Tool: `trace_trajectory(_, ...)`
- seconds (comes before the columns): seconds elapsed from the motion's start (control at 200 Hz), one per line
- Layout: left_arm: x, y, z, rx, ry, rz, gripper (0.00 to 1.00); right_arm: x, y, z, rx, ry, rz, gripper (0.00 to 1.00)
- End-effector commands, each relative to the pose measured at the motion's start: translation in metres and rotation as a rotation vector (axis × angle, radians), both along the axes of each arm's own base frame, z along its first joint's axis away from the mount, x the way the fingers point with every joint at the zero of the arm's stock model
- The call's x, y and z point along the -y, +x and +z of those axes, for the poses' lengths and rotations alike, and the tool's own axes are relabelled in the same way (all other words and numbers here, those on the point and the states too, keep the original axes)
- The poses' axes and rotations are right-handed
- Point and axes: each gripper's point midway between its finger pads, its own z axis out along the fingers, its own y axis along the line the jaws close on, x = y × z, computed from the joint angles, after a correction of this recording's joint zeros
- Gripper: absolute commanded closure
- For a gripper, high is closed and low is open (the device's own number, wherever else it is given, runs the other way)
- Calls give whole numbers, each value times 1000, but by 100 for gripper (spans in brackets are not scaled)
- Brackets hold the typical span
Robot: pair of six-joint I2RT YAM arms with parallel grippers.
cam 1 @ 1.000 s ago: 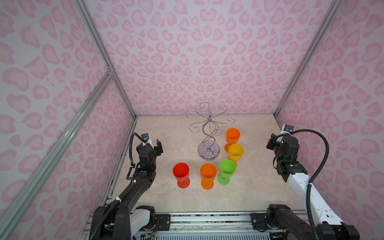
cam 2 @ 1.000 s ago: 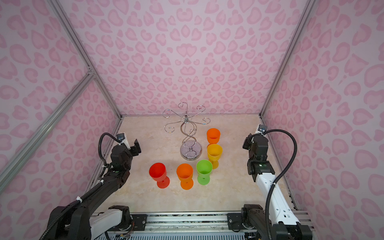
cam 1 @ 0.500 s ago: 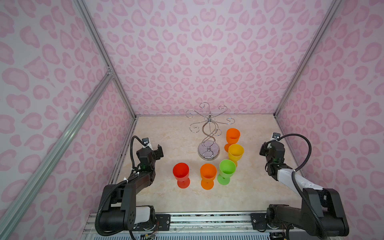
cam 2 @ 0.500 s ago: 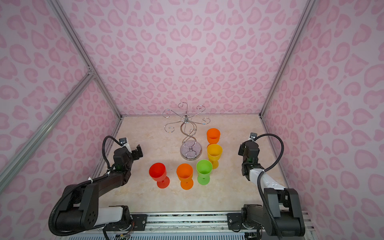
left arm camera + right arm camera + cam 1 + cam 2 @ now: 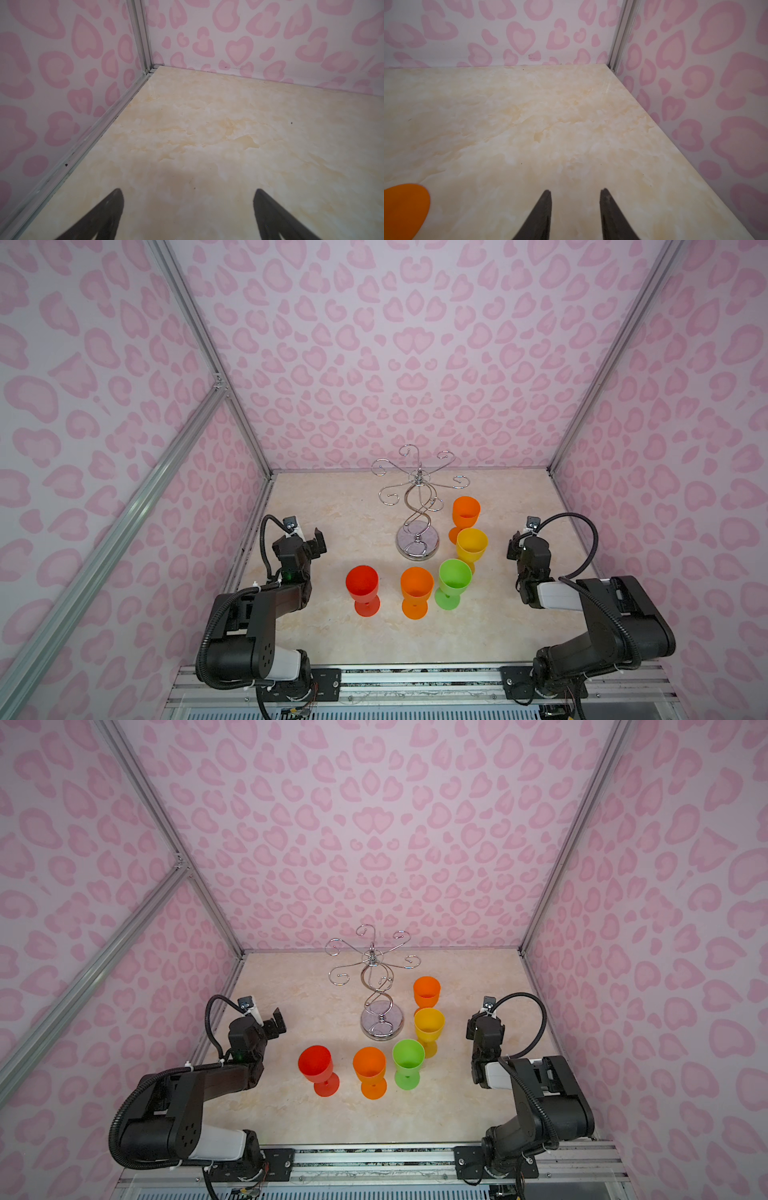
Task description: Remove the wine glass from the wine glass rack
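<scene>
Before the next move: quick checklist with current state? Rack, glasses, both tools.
1. Hooks of the wine glass rack free of glasses: ok, none hangs there in both top views.
2. Glasses upright on the table: ok, all five: red glass, front orange glass, green glass, yellow glass, rear orange glass.
3. Left tool empty: ok, jaws wide apart, only table between them.
4. Right tool empty: ok, jaws apart, nothing between them.
5. Both tools apart from the glasses: ok, each sits near its own side wall.
6. Gap between green glass and yellow glass: cannot tell, they overlap in both top views.
</scene>
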Motion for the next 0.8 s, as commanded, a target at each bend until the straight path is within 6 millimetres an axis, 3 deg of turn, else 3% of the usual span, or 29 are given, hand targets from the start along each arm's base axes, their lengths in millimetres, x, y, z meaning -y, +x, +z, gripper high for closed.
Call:
trace_trajectory(0.0,3,2,10,74,-1,-18,0,8,-1,14,88,-6,-53,56)
trace_trajectory(0.145,5,1,8,72,11,-22,2,8,0,16,103,-11,-53,32)
trace_trajectory(0.265,5,0,8,78,12,-22,2,9,0,16,104,-11,-56,18)
trace_trajectory(0.325,5,0,9,80,14,-21,2,9,-1,15,92,-6,-57,2)
trace_trajectory(0.795,6,0,9,81,14,-23,2,8,-1,16,100,-10,-57,2)
